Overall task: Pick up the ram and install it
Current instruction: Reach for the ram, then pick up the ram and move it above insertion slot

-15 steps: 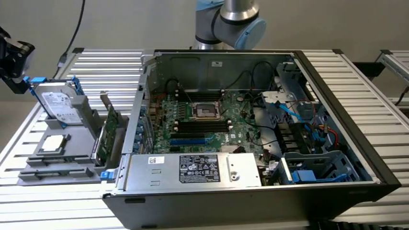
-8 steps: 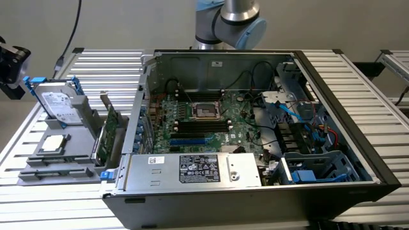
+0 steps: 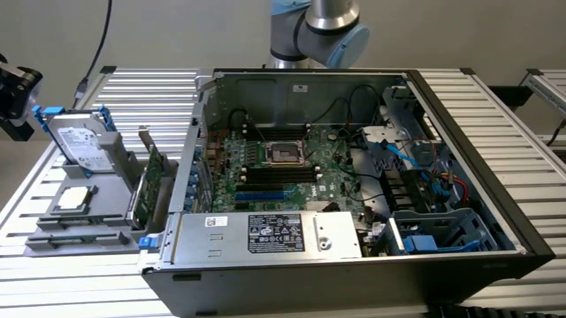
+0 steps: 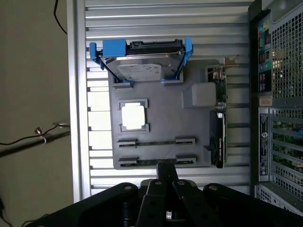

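Two ram sticks stand on edge in the grey tray (image 4: 161,113), seen as thin dark lines: one ram stick (image 4: 156,142) farther from my fingers and one ram stick (image 4: 147,162) closer. My gripper (image 4: 165,171) hangs well above the tray with its black fingers (image 4: 158,189) shut together and nothing between them; their tip lines up over the closer stick. In the exterior view the gripper (image 3: 16,93) is at the far left, above the tray (image 3: 79,232). The open computer case (image 3: 354,165) shows black memory slots (image 3: 278,173) beside the processor socket (image 3: 285,152).
On the tray also sit a silver hard drive with blue rails (image 4: 142,64), a processor chip (image 4: 132,116) and a green expansion card (image 4: 218,118) on edge beside the case wall (image 4: 279,94). Cables and a drive cage (image 3: 442,232) fill the case's right side.
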{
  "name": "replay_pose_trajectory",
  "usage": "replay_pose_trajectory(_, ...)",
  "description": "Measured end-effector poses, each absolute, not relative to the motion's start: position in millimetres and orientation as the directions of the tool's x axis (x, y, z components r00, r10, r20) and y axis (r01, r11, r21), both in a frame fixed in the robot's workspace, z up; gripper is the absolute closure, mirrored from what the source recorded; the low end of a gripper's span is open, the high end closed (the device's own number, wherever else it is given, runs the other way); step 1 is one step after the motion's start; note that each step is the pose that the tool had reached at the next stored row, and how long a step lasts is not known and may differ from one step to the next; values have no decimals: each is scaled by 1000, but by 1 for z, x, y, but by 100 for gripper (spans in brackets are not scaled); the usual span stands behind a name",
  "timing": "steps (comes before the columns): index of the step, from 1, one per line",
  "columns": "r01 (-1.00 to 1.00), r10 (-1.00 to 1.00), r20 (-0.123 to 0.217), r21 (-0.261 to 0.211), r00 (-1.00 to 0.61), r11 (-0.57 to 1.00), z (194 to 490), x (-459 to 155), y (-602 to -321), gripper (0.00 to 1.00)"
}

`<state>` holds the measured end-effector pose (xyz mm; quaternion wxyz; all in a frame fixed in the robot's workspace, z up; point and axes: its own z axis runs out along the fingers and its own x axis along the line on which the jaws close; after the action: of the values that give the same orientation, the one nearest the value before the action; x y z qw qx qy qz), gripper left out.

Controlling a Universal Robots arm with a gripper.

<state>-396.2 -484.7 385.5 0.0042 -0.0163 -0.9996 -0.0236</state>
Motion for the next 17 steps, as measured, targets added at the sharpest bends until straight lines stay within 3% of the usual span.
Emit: replay_pose_trajectory(17, -7, -8, 9, 47, -1000, 999, 385, -397, -485, 89)
